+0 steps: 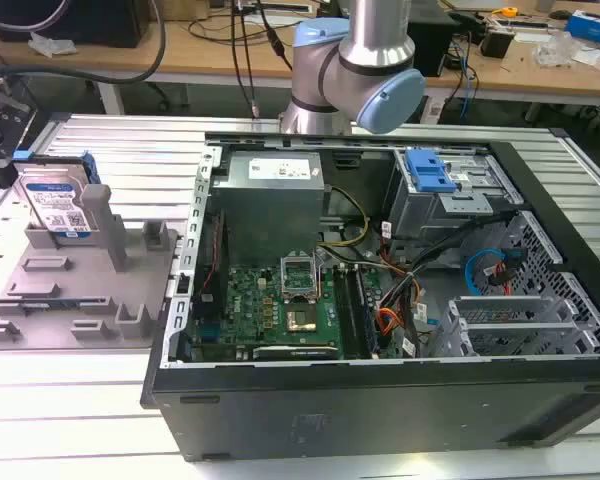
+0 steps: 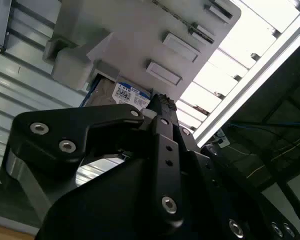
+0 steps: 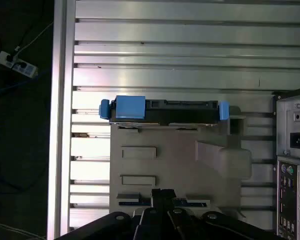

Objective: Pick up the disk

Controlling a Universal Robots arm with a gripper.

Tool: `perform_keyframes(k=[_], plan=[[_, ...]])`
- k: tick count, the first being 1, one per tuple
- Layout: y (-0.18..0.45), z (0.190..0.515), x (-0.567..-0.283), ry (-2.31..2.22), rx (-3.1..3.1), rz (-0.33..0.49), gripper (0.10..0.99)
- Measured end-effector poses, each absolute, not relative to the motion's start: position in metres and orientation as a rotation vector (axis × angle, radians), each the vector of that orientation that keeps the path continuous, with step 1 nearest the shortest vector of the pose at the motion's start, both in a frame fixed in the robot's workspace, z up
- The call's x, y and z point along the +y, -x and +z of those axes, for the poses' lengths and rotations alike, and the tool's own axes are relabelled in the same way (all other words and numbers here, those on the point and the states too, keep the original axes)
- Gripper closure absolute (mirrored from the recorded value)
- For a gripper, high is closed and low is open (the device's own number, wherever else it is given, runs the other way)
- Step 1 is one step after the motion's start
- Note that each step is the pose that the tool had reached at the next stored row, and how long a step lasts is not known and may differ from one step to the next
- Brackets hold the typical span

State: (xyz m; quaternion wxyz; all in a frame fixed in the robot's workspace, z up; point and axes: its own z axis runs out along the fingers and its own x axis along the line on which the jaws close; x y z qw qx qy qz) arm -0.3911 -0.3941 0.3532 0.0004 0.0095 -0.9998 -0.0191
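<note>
disk (image 1: 55, 205) upright in grey fixture (image 1: 80, 290), post (image 1: 105, 215) just beside | gripper (image 3: 162, 192) closed, empty, over fixture, apart from disk | open computer case (image 1: 380, 400) beside fixture

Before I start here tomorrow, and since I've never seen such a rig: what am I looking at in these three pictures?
The exterior view comes from a camera off the arm. It shows a grey-and-blue robot arm behind a metal table. On the table stand an open computer case and, on the exterior view's left, a grey plastic holder. The disk, a silver hard drive with blue rails, stands upright in that holder. Both wrist views come from cameras riding on the arm, and the black shape in them is the gripper. It hangs above the holder, apart from the disk, so the disk is not held.
</note>
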Motion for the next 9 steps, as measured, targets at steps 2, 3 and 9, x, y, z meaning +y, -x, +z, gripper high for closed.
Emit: perform_keyframes(k=[2,3,9], plan=[[0.3911,0.3532,-0.3941,-0.03,-3.14,-0.06,0.98],[0.3911,0.3532,-0.3941,-0.03,-3.14,-0.06,0.98],[0.3911,0.3532,-0.3941,-0.031,-3.14,-0.06,0.98]])
